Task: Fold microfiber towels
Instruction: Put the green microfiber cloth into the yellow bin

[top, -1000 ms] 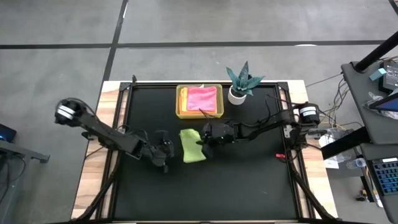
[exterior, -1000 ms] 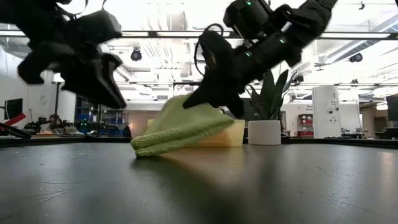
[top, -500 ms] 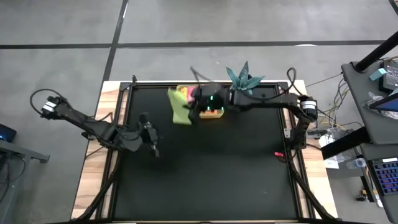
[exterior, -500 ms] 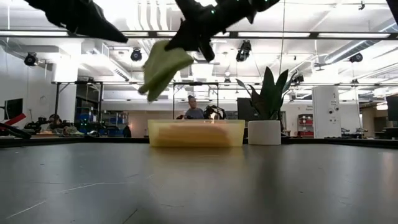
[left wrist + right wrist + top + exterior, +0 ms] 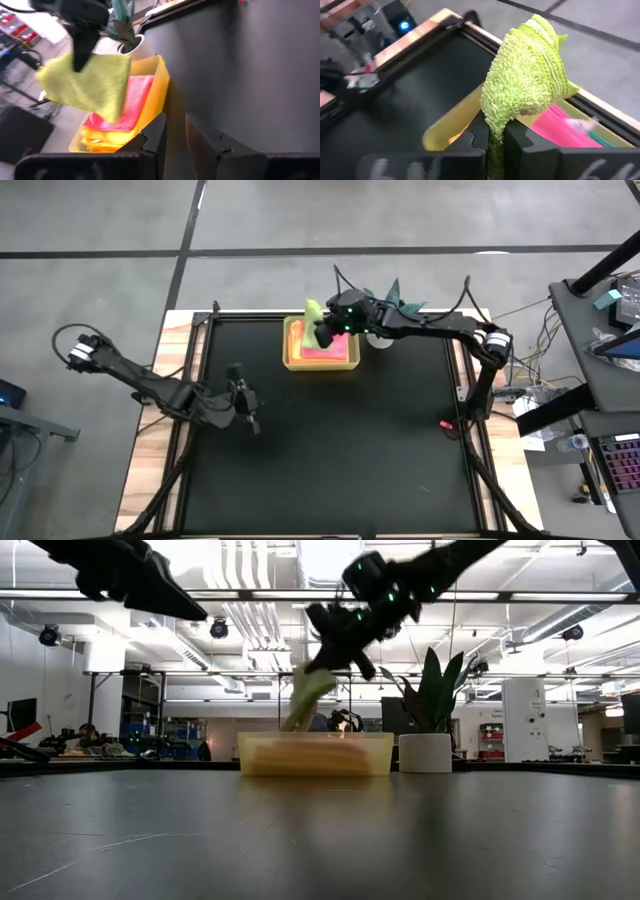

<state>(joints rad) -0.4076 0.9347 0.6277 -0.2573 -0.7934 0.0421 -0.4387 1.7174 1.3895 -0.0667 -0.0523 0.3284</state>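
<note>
Starting on the left: the left gripper (image 5: 243, 392) hovers over the bare black table (image 5: 330, 460), well apart from everything. Its jaws stand a narrow gap apart in the left wrist view, with nothing between them, so that arm is just waiting.

Moving right, the yellow tray (image 5: 290, 350) sits at the far edge of the table with a pink towel (image 5: 318, 353) on top of the stack and an orange-yellow towel (image 5: 107, 140) showing underneath it. I can't make out a turquoise one for sure.

Above the tray is the right gripper (image 5: 326, 330), jaws pinched tight on the lime green towel (image 5: 527, 87). It's held by one folded edge, and the rest bunches up and droops over the tray.

Handling-wise, I'd guess this thing weighs next to nothing and is totally floppy: fluffy pile, no stiffness, so it sags wherever it isn't supported. Grippy rather than slippery, nothing fragile. A pinch on the folded edge looks like the right hold, since grabbing a single layer would probably let the fold fall open.

Just right of the tray is the little spiky plant (image 5: 392, 302) in its white pot.
</note>
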